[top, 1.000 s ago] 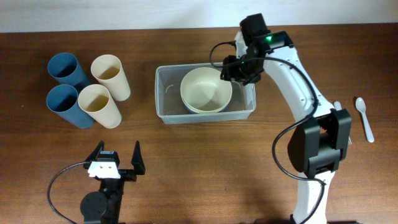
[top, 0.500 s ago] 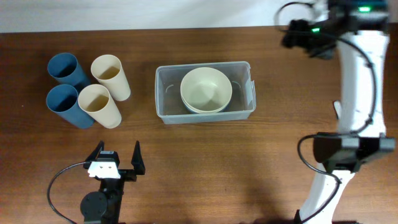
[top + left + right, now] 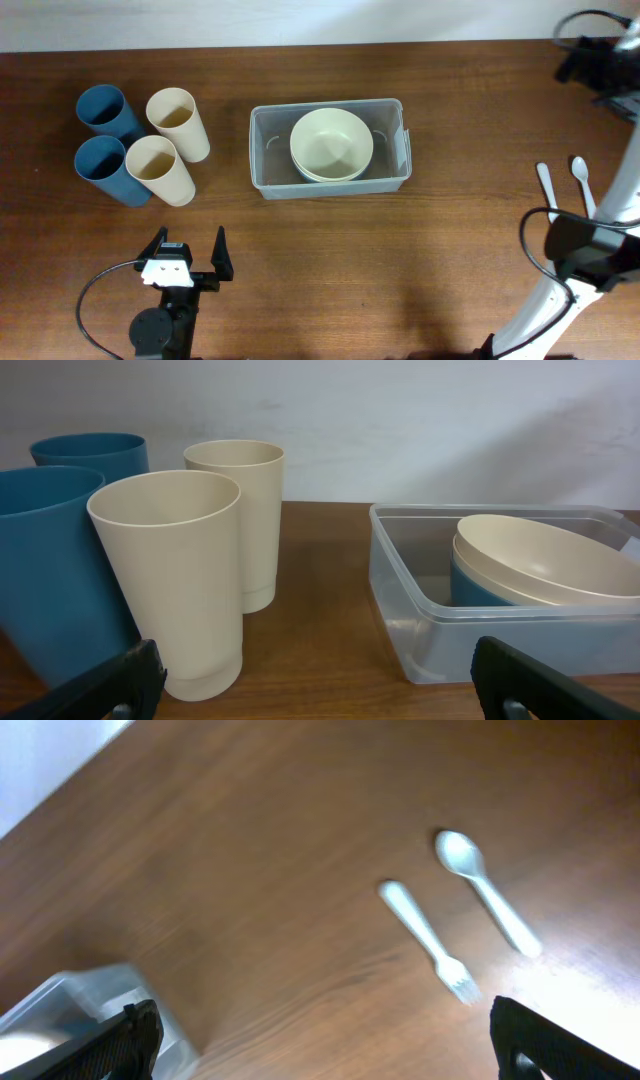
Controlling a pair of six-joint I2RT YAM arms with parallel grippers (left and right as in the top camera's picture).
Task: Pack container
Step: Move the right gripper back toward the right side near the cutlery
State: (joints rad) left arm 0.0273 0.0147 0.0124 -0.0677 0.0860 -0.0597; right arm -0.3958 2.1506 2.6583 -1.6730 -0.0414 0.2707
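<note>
The clear plastic container (image 3: 262, 170) sits mid-table and holds a cream bowl (image 3: 331, 143) stacked on a blue one; it also shows in the left wrist view (image 3: 410, 622). A white fork (image 3: 545, 182) and white spoon (image 3: 582, 178) lie at the right; both show in the right wrist view, the fork (image 3: 425, 938) left of the spoon (image 3: 485, 898). My left gripper (image 3: 187, 262) is open and empty near the front edge. My right gripper (image 3: 590, 60) is high at the far right corner, open and empty.
Two blue cups (image 3: 103, 110) (image 3: 103, 165) and two cream cups (image 3: 178, 120) (image 3: 158, 168) stand upright at the left. In the left wrist view the near cream cup (image 3: 180, 575) stands close ahead. A white wall runs along the table's far edge.
My right arm has let go of the cream bowl in the container and swung up and right to the far right corner. The left arm has not moved.
</note>
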